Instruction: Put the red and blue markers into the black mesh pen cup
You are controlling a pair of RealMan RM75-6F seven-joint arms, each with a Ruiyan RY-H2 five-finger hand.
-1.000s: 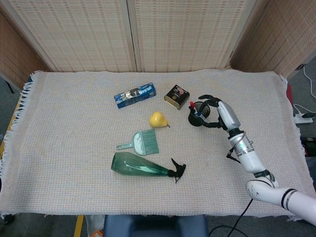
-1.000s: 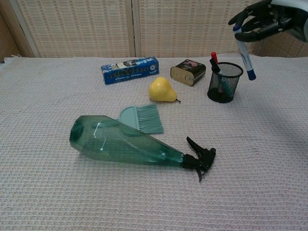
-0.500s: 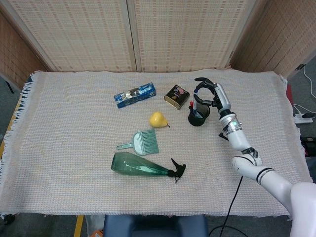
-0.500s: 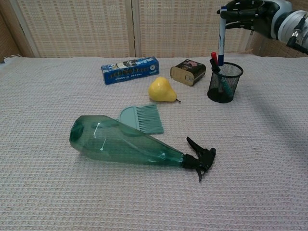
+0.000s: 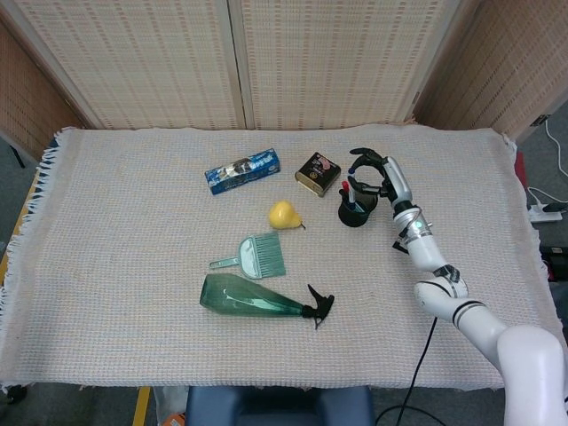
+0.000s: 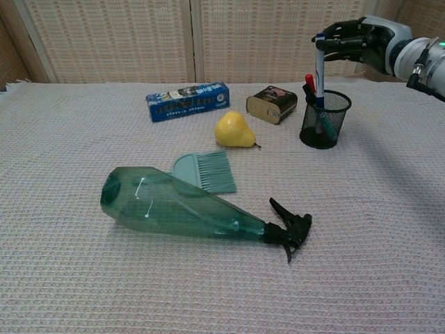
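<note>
The black mesh pen cup (image 6: 324,119) (image 5: 356,211) stands right of the brown tin. The red marker (image 6: 310,88) (image 5: 345,189) leans inside it, cap up. My right hand (image 6: 359,44) (image 5: 376,174) hovers just above the cup and pinches the top of the blue marker (image 6: 319,75), which hangs upright with its lower end inside the cup. My left hand is out of both views.
A brown tin (image 6: 272,104), a yellow pear (image 6: 234,130) and a blue box (image 6: 187,101) lie left of the cup. A teal dustpan brush (image 6: 206,171) and a green spray bottle (image 6: 188,209) lie nearer the front.
My right hand swung the blue marker from a tilt right of the cup to upright over it, then lowered it so its tip went into the cup.
</note>
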